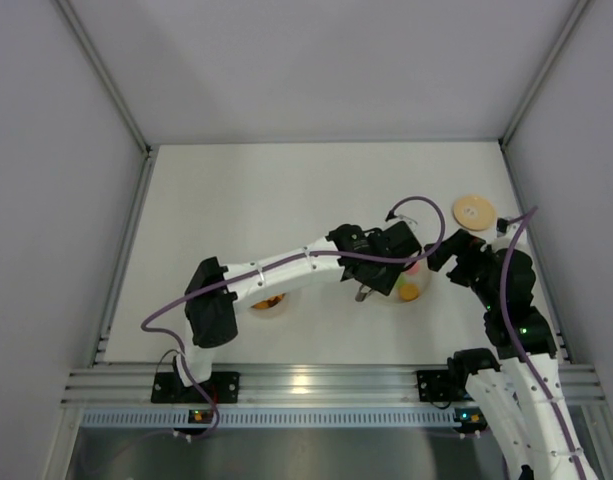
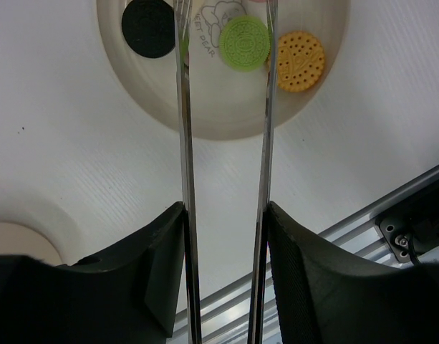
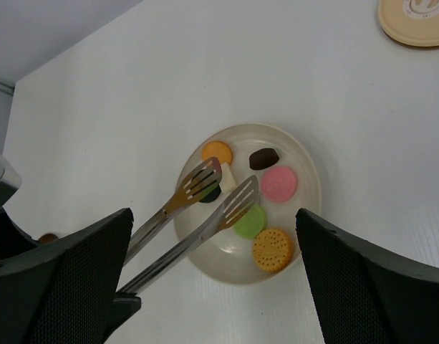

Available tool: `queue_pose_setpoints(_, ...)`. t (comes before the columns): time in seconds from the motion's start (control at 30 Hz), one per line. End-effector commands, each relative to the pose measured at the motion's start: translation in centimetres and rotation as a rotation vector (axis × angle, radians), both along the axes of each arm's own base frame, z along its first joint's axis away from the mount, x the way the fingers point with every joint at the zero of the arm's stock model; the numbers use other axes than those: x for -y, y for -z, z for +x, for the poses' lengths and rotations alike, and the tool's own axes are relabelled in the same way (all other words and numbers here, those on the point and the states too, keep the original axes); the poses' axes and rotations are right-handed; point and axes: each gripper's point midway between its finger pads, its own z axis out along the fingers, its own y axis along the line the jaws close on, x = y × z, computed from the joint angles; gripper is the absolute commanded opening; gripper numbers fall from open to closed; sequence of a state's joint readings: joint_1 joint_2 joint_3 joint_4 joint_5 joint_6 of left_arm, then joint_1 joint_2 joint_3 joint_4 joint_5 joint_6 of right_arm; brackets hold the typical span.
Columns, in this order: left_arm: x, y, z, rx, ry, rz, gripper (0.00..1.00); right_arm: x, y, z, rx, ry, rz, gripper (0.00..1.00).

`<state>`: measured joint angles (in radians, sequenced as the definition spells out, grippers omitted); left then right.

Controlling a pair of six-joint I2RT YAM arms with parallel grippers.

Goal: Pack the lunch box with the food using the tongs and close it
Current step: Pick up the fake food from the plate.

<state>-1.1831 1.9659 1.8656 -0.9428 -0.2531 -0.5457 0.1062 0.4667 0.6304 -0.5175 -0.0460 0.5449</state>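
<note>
Lunch box [image 1: 274,303] is nearest, close to the near edge and mostly hidden under the left arm. Its lid is off and something orange shows inside; can't make out more.

Left gripper [image 2: 226,215] is clamped on the tongs [image 3: 237,203], both thin arms pinched between its fingers, tips apart. Tong heads hang over the plate [image 3: 223,252], which lies right of the pot. One head is over the black cookie [image 2: 149,27], the other just beside the green cookie [image 3: 250,221]. Contact is unclear from either wrist view.

Also on the plate:
- orange dotted biscuit [image 3: 271,249] at the near rim
- pink cookie [image 3: 279,183]
- dark brown piece [image 3: 263,158]
- orange piece [image 3: 218,151]
- white piece [image 3: 228,174]

Right gripper [image 3: 213,212] has its jaws wide, holding nothing, at the plate's right side. Wooden lid [image 1: 473,211] lies flat on the table beyond the plate, far right, apart from everything.
</note>
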Motion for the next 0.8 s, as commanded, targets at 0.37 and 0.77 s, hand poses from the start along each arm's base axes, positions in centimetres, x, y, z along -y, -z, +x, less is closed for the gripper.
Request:
queue_pose_setpoints(0.37, -0.6, -0.3, 1.1, 0.042, -0.042, -0.004, 0.51, 0.4, -1.1, 0.1, 0.024, 0.010, -0.009, 0.95)
queue_pose_setpoints(0.77, -0.7, 0.6, 2.2, 0.043, -0.057, 0.009, 0.51, 0.4, -1.3, 0.2, 0.024, 0.010, -0.018, 0.95)
